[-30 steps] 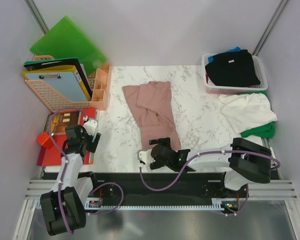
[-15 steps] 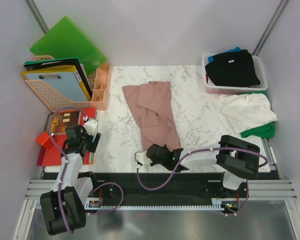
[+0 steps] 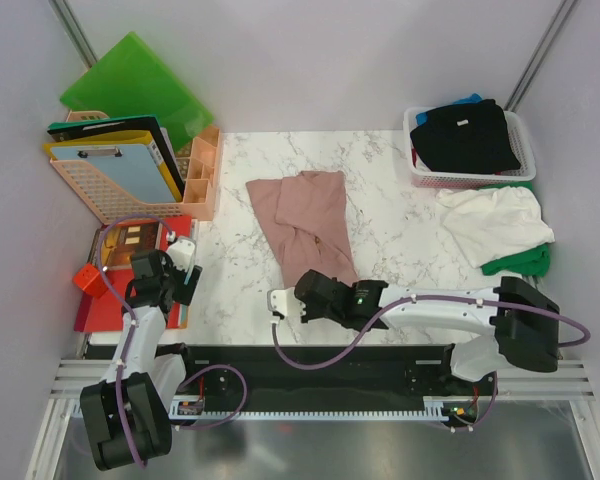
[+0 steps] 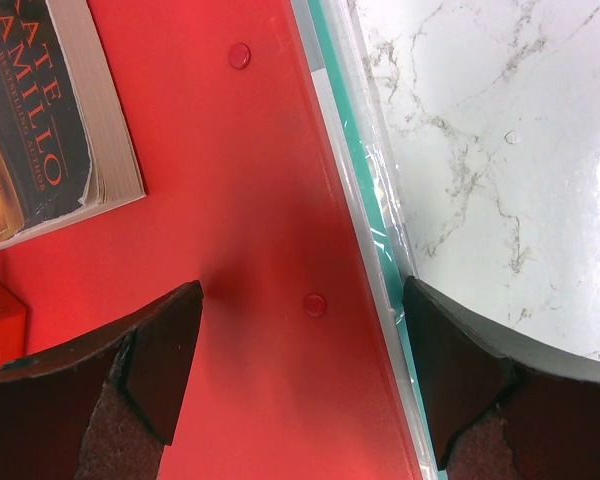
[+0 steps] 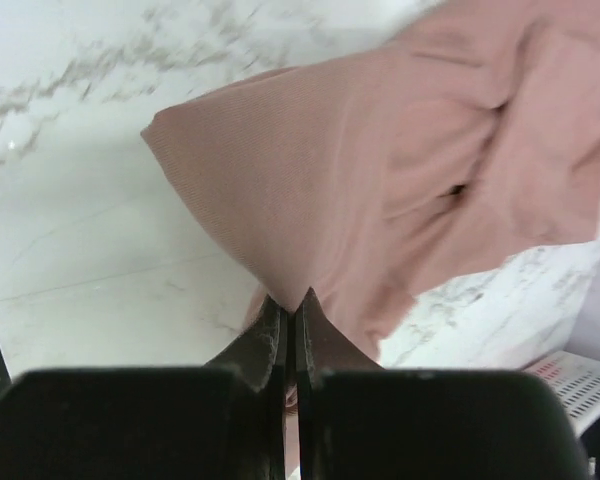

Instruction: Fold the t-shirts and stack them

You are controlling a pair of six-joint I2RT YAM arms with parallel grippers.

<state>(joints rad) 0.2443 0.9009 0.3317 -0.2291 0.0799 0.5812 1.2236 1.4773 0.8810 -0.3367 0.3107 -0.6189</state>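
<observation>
A dusty pink t-shirt (image 3: pixel 302 222) lies in a long strip on the middle of the marble table (image 3: pixel 400 250). My right gripper (image 3: pixel 317 292) is at its near end, shut on a fold of the pink cloth (image 5: pixel 380 170); in the right wrist view the fingertips (image 5: pixel 292 305) pinch it and the hem hangs lifted off the table. A white t-shirt (image 3: pixel 495 222) and a green one (image 3: pixel 522 262) lie crumpled at the right. A black t-shirt (image 3: pixel 465 135) and a blue one (image 3: pixel 466 100) sit in a basket. My left gripper (image 3: pixel 170 278) hovers open over a red folder (image 4: pixel 230 200).
A white basket (image 3: pixel 525 150) stands at the back right. At the back left, a pink rack (image 3: pixel 120 200) holds clipboards and a green folder (image 3: pixel 135 85). A book (image 4: pixel 30 100) lies on the red folder, with a red block (image 3: pixel 88 280) beside it.
My right gripper has shut on the pink t-shirt's near end and moved away from the near edge, lifting the hem. The right arm's elbow has shifted to the right. The left arm has not moved.
</observation>
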